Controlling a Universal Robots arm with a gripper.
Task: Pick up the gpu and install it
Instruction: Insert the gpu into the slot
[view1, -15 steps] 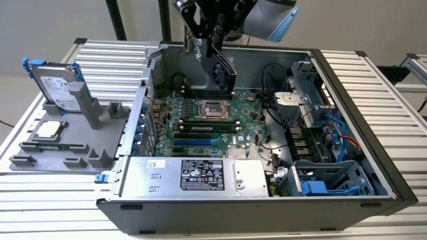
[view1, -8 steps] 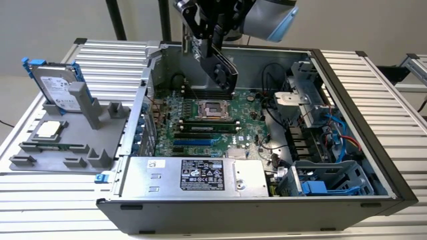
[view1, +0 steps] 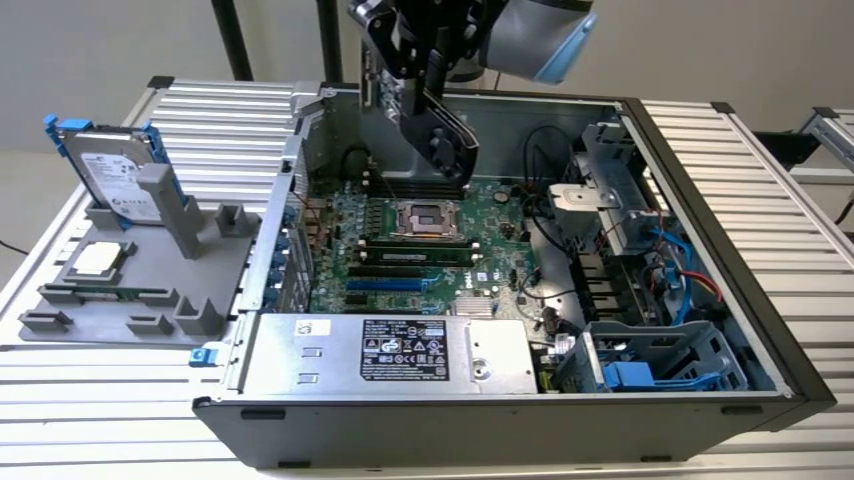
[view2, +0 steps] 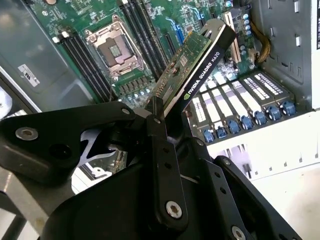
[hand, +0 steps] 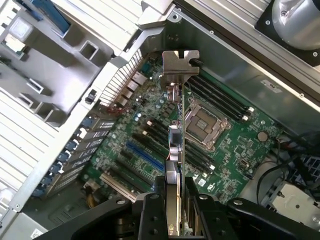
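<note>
The gpu (view1: 449, 142) is in my gripper (view1: 430, 98), with my jaws clamped on its two flat faces near the middle. It hangs tilted in the air over the far part of the motherboard (view1: 400, 255) and does not touch it. In the second wrist view the gpu (view2: 197, 62) shows a green board on one face and a black shroud on the other. In the first wrist view I see it edge-on (hand: 176, 145), with its silver bracket (hand: 180, 64) at one end. The bare socket (view1: 431, 218) lies just below its low end. All this sits inside the open case (view1: 467, 430), whose power supply (view1: 387, 352) is at the near side. Outside the case, at the exterior view's left, a hard drive (view1: 114, 175) stands upright in a grey holder (view1: 80, 325) on the slatted table (view1: 107, 400).
</note>
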